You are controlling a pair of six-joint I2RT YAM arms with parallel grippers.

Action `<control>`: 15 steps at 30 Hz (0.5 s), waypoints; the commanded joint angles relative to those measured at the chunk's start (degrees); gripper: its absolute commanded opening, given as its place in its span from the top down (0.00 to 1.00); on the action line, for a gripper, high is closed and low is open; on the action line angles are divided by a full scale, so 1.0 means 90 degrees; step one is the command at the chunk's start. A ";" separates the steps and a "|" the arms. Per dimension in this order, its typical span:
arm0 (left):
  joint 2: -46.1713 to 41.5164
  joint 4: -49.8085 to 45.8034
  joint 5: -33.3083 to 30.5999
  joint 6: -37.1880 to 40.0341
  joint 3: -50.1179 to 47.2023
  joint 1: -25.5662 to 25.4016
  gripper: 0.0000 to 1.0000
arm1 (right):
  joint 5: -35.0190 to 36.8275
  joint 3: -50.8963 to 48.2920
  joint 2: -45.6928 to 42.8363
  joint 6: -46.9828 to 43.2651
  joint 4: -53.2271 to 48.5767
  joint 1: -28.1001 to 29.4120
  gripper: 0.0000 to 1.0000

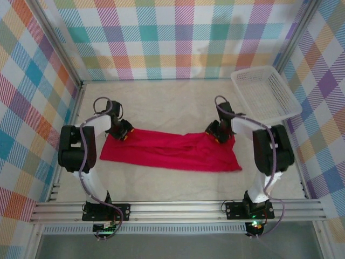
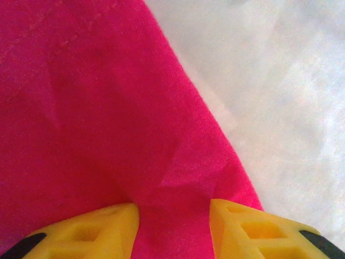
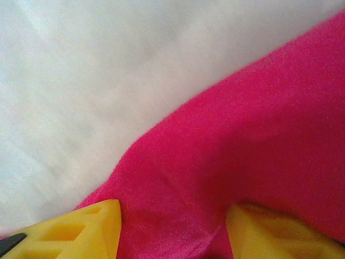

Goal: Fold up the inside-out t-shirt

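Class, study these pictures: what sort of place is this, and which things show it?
Probably a robot test cell, not a home: a left arm and right arm bolted to a metal rail, checked walls boxing in the table, and a red t-shirt spread on it.

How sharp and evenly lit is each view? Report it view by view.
Top external: soft, even light, in focus, no hard shadows or glare on the t-shirt. Left wrist: cloth weave fairly crisp ahead of the left tool, the table bright and washed out. Right wrist: soft throughout, the red edge smeared against the table, the right tool fuzzy.
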 commanded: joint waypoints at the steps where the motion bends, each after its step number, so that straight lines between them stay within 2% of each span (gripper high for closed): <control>1: 0.0662 -0.0552 -0.0437 0.0166 0.0352 0.0020 0.59 | 0.0279 0.0919 0.0811 -0.0650 -0.0525 -0.0163 0.47; 4: 0.0466 -0.0876 -0.0784 0.0370 0.0670 0.0073 0.59 | 0.0087 0.1663 0.0958 -0.0951 -0.0923 -0.0155 0.49; 7: 0.0114 -0.1139 -0.1026 0.0602 0.0794 0.0081 0.58 | -0.0320 0.1644 0.0594 -0.1037 -0.0909 -0.0094 0.47; 12: -0.0155 -0.1284 -0.0537 0.0751 0.0760 0.0075 0.58 | -0.0792 0.1614 0.0306 -0.1397 -0.0861 0.0103 0.35; 15: -0.0179 -0.1387 -0.0334 0.0798 0.0738 0.0064 0.58 | -0.0586 0.2061 0.0634 -0.1604 -0.1406 0.0228 0.33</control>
